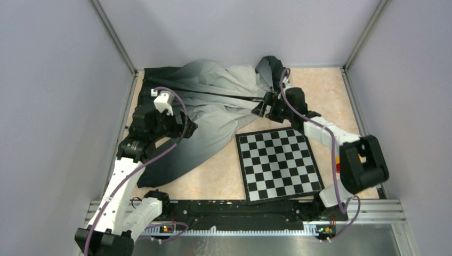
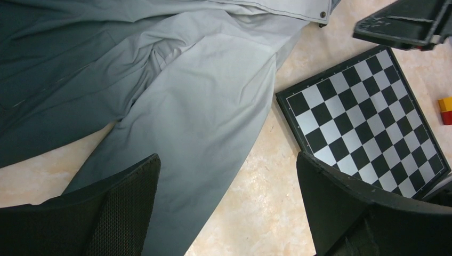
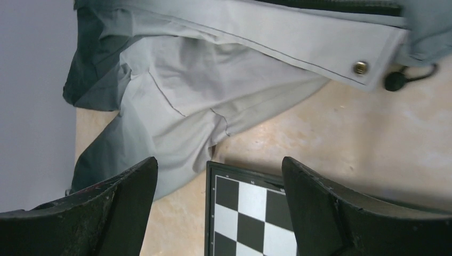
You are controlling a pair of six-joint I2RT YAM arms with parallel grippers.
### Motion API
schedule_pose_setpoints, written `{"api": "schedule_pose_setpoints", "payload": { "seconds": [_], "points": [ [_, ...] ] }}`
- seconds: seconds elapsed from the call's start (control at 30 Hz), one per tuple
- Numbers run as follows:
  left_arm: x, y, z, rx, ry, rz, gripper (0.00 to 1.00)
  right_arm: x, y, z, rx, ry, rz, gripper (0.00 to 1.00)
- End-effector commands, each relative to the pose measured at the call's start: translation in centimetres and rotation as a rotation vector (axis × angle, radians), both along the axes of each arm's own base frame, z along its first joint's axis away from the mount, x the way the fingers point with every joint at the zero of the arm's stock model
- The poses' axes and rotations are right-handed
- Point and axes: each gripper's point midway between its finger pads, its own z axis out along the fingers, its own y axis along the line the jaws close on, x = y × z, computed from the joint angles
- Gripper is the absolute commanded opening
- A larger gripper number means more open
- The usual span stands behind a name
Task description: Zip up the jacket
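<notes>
The jacket [image 1: 213, 101] lies crumpled across the back left of the table, fading from light grey to dark charcoal. Its dark zipper line [image 1: 213, 94] runs from left to right. My left gripper [image 1: 186, 128] hovers open over a sleeve [image 2: 202, 106], with nothing between its fingers. My right gripper [image 1: 261, 108] hangs open near the jacket's right end, above the chessboard's far corner. In the right wrist view, the jacket's hem flap [image 3: 298, 42] shows a brass snap [image 3: 360, 67] and a black cord toggle [image 3: 395, 80]. The gripper [image 3: 218, 160] holds nothing.
A black and white chessboard [image 1: 277, 165] lies on the beige tabletop right of the jacket, with its corner close to the sleeve [image 2: 368, 112]. A small red and yellow block [image 2: 445, 109] sits beyond the board's right side. Grey walls close in the table.
</notes>
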Motion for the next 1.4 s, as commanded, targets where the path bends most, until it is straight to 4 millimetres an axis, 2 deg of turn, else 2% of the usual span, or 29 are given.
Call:
{"api": "schedule_pose_setpoints", "payload": {
  "seconds": [0.0, 0.17, 0.3, 0.4, 0.43, 0.53, 0.57, 0.63, 0.67, 0.73, 0.77, 0.87, 1.03, 1.13, 1.23, 1.37],
  "points": [
    [1.1, 0.9, -0.8, -0.01, 0.044, 0.074, 0.99, 0.6, 7.4, 2.8, 0.117, -0.12, 0.183, 0.84],
    [3.3, 0.9, -0.9, -0.116, 0.104, 0.152, 0.99, 1.9, 12.3, -0.5, 0.078, -0.074, 0.067, 0.84],
    [6.0, 1.3, -1.7, -0.17, 0.14, 0.252, 0.99, 2.7, 13.7, -2.9, 0.031, -0.039, -0.124, 0.82],
    [8.0, 2.3, -2.4, -0.17, 0.182, 0.343, 0.99, 3.2, 14.6, -4.0, -0.004, -0.037, -0.17, 0.76],
    [8.5, 2.4, -2.6, -0.175, 0.191, 0.359, 0.99, 3.2, 15.0, -4.4, -0.006, -0.027, -0.164, 0.7],
    [10.0, 2.8, -3.1, -0.212, 0.209, 0.408, 0.99, 2.8, 15.1, -5.4, -0.019, -0.006, -0.156, 0.45],
    [10.4, 3.2, -3.5, -0.232, 0.227, 0.454, 0.99, 2.3, 15.3, -5.7, -0.021, 0.002, -0.138, 0.36],
    [11.2, 4.3, -4.4, -0.256, 0.272, 0.549, 0.99, 1.1, 15.5, -5.9, -0.033, -0.004, -0.089, 0.27],
    [11.6, 4.7, -4.9, -0.269, 0.294, 0.571, 0.99, 0.5, 15.5, -5.9, -0.041, -0.02, -0.07, 0.17],
    [12.1, 5.5, -6.3, -0.295, 0.358, 0.626, 0.99, -0.8, 15.0, -6.5, -0.06, -0.051, -0.043, 0.08],
    [12.2, 5.6, -6.8, -0.313, 0.385, 0.637, 0.99, -1.4, 14.7, -6.7, -0.061, -0.065, -0.031, 0.01],
    [12.8, 7.8, -8.3, -0.382, 0.431, 0.704, 0.98, -3.1, 13.2, -7.3, -0.086, -0.099, -0.021, 0.0],
    [13.3, 11.6, -9.0, -0.416, 0.429, 0.793, 0.97, -5.4, 10.6, -7.7, -0.098, -0.115, -0.048, 0.0],
    [13.5, 12.9, -9.6, -0.38, 0.451, 0.79, 0.98, -6.5, 10.5, -6.8, -0.104, -0.163, -0.023, 0.0],
    [14.3, 13.1, -9.9, -0.368, 0.435, 0.724, 0.99, -6.3, 10.8, -5.3, -0.138, -0.224, 0.007, 0.0],
    [14.7, 13.6, -9.7, -0.345, 0.382, 0.615, 0.97, -5.3, 10.5, -3.5, -0.234, -0.282, 0.023, 0.19]
  ]
}}
